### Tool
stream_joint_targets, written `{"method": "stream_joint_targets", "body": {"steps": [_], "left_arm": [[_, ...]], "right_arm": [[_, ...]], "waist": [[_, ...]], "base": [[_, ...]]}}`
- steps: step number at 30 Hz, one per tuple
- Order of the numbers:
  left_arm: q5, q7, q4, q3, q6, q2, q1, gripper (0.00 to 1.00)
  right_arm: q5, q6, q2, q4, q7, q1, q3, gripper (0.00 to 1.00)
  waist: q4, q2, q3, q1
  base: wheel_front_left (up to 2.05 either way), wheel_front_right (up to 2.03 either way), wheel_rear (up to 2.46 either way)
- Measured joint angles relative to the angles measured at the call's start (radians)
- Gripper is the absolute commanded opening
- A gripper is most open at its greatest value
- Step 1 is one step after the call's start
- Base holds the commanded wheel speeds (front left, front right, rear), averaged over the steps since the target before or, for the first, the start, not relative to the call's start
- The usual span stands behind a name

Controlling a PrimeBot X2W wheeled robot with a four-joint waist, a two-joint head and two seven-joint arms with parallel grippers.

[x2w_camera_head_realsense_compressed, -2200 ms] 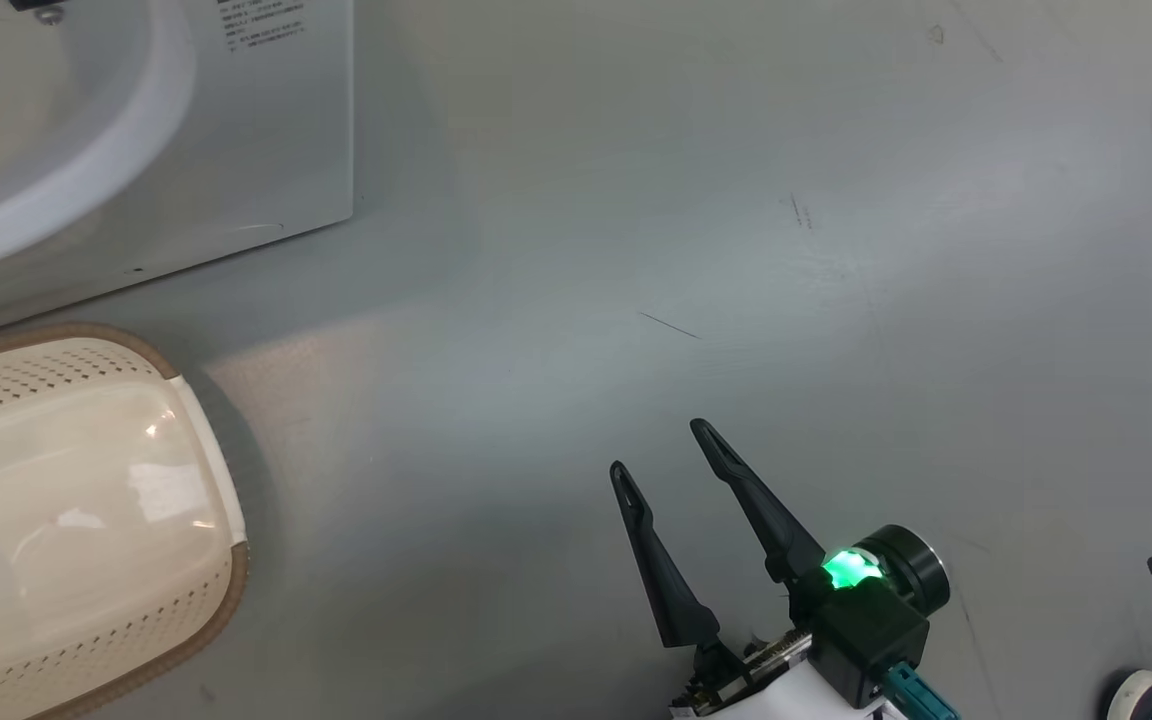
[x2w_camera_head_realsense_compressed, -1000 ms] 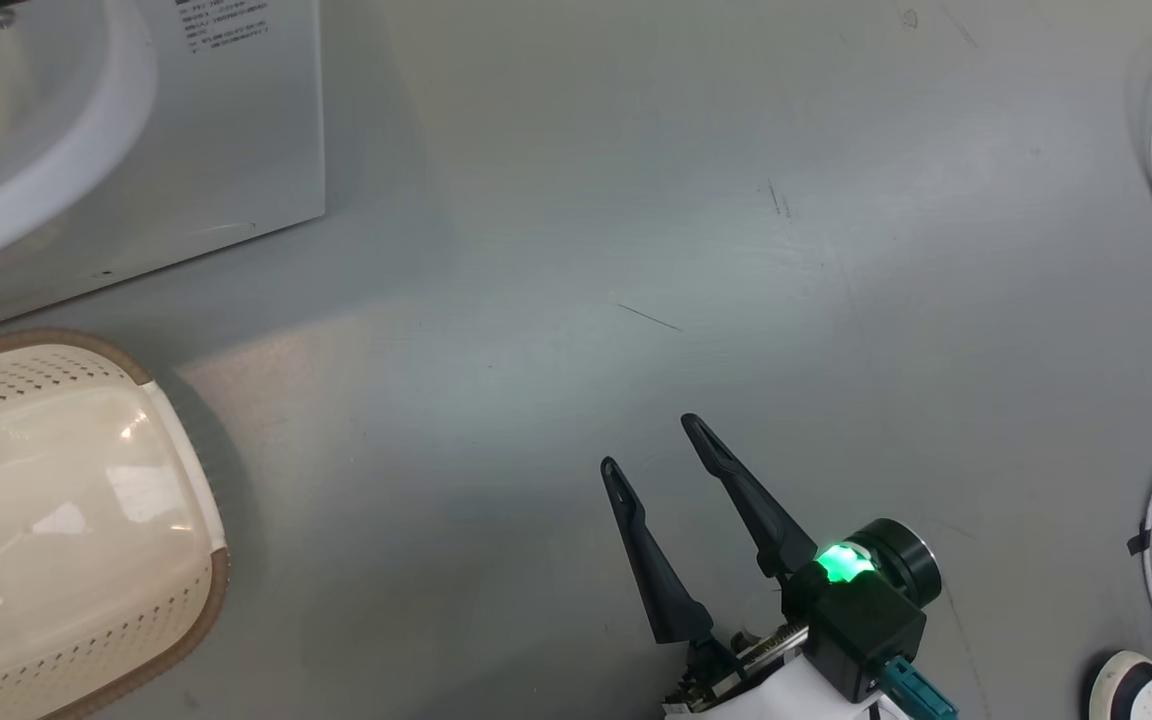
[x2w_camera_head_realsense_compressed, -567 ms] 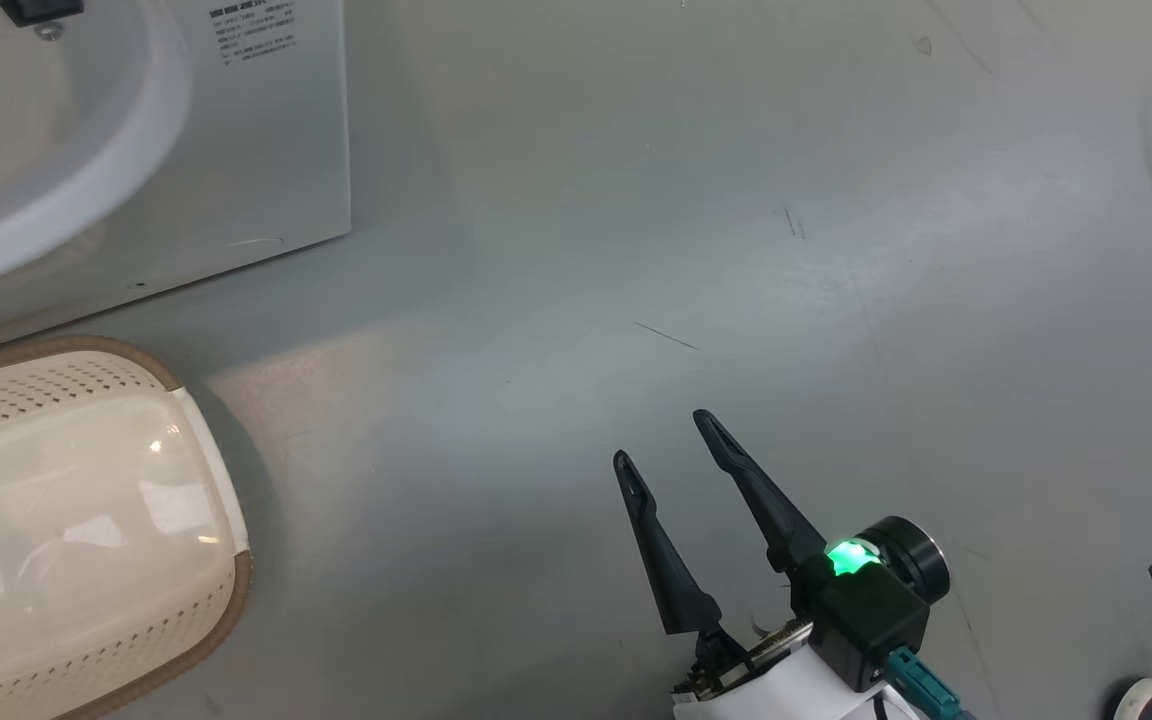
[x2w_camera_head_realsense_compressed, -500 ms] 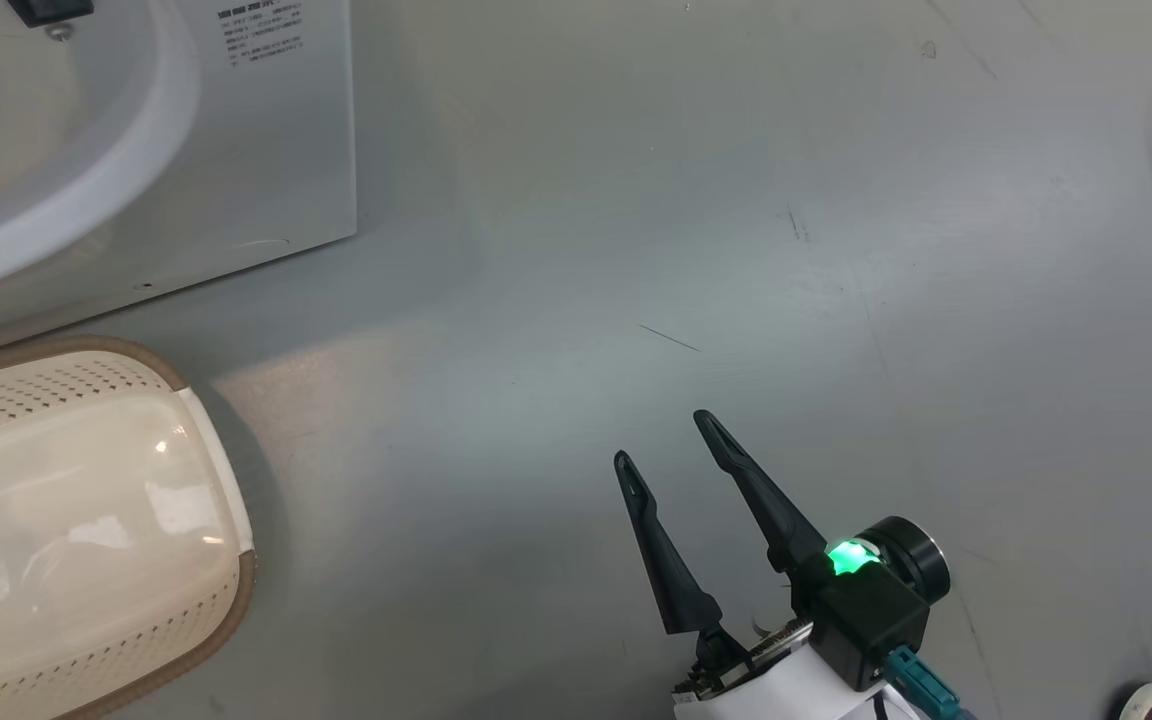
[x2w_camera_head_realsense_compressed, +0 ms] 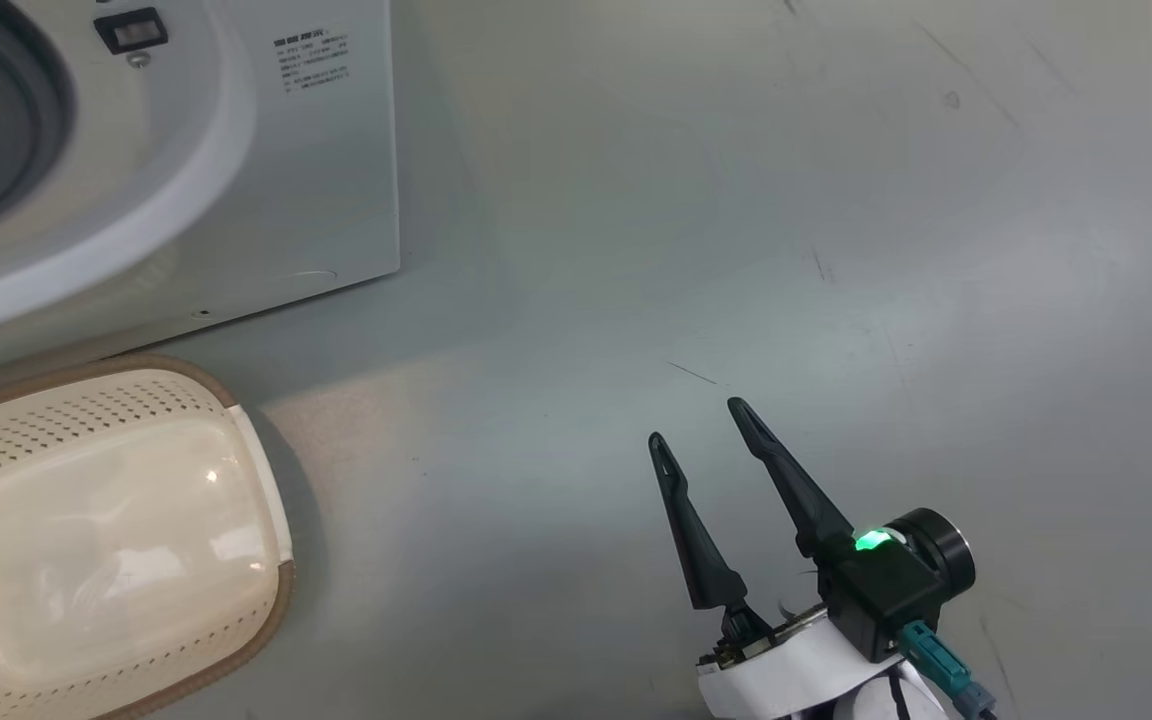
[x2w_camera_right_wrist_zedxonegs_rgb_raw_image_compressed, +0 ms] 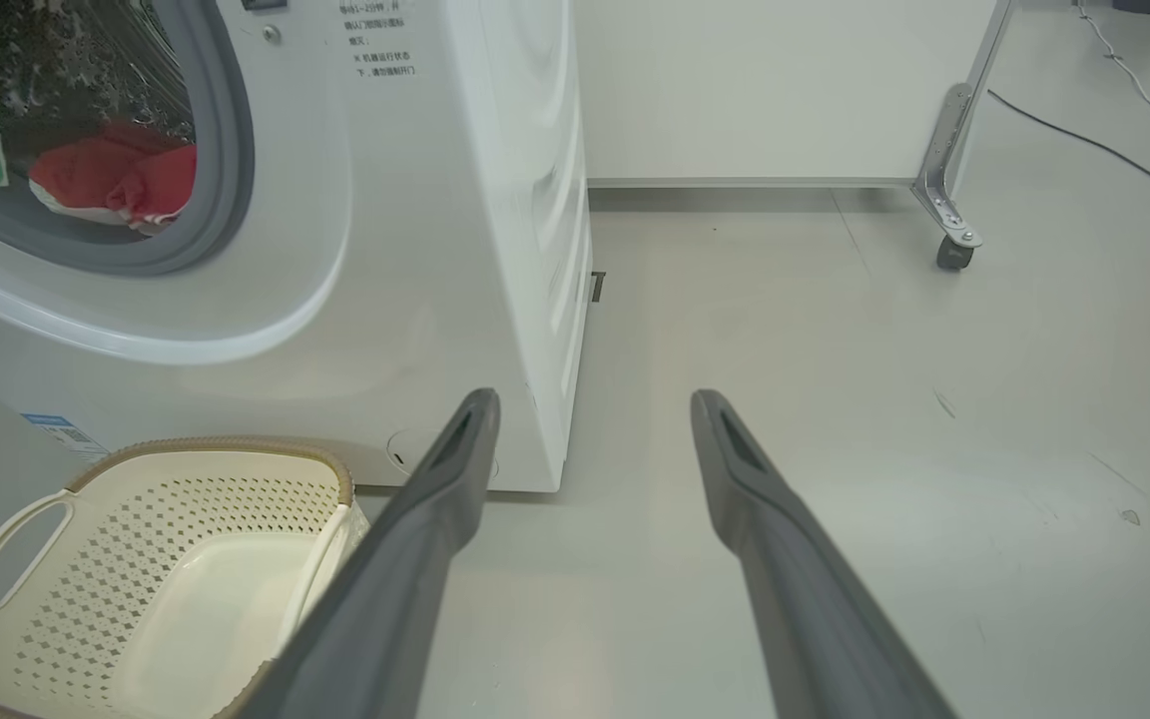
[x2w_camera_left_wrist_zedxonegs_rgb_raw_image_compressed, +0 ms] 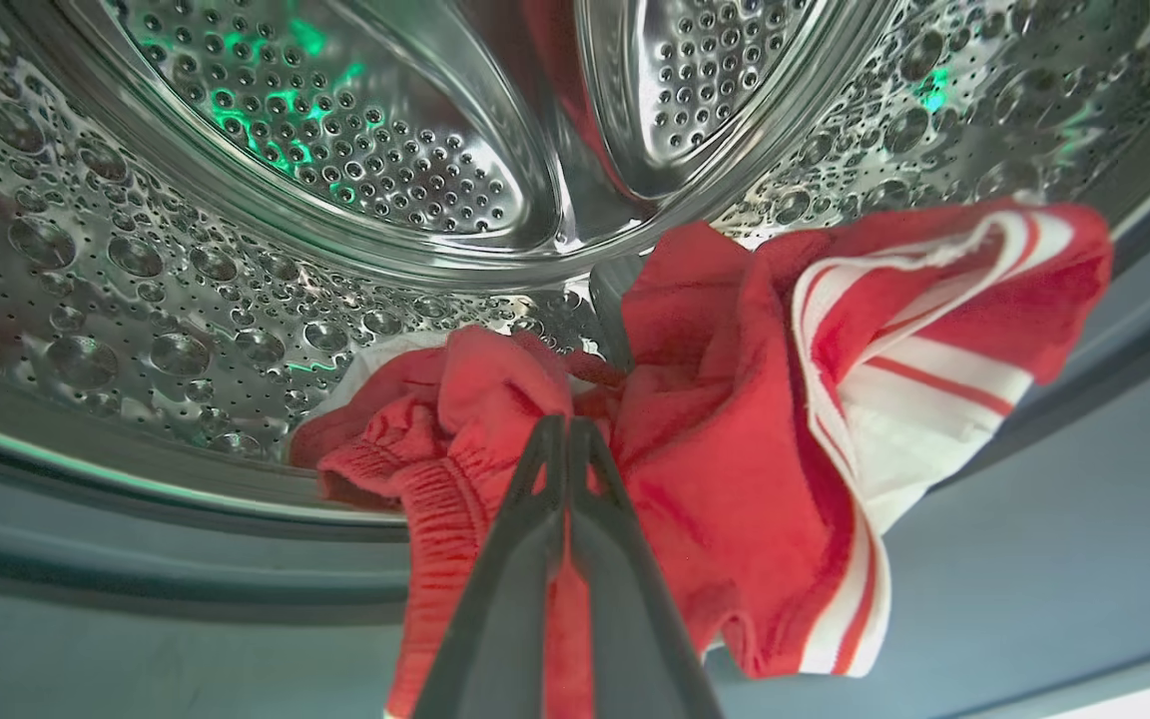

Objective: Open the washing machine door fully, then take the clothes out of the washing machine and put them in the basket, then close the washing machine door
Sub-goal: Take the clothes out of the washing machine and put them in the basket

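Red clothes (x2w_camera_left_wrist_zedxonegs_rgb_raw_image_compressed: 725, 449) stretch sideways across the steel drum (x2w_camera_left_wrist_zedxonegs_rgb_raw_image_compressed: 335, 150) mouth — left fingers (x2w_camera_left_wrist_zedxonegs_rgb_raw_image_compressed: 505, 599) pinching them, right fingers (x2w_camera_right_wrist_zedxonegs_rgb_raw_image_compressed: 405, 559) spread.

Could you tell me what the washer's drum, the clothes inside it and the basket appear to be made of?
The drum: likely stainless steel; mirror-bright and perforated. The clothes: soft knit fabric, probably cotton or a blend; matte, folds, gathered elastic hem. The basket: cream moulded plastic, smooth and slightly glossy, with punched holes; its brown rim looks woven, possibly moulded too.

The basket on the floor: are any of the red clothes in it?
No, the basket has a bare cream bottom, and the red clothes lie inside the washing machine.
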Motion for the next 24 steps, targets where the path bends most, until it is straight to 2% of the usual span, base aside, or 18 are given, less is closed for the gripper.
{"method": "stream_joint_targets", "body": {"steps": [15, 24], "left_arm": [[-0.035, -0.139, 0.078, -0.019, -0.029, -0.154, 0.056, 0.00], [-0.051, -0.184, 0.083, -0.025, -0.042, -0.184, 0.101, 0.00]], "right_arm": [[-0.012, 0.000, -0.001, 0.081, 0.000, 0.006, -0.080, 1.00], [-0.019, 0.000, -0.001, 0.109, 0.000, 0.034, -0.113, 1.00]], "waist": [[0.076, 0.0000, -0.146, 0.0000], [0.135, 0.0000, -0.232, 0.0000]], "base": [[0.00, 0.00, 0.00], [0.00, 0.00, 0.00]]}}
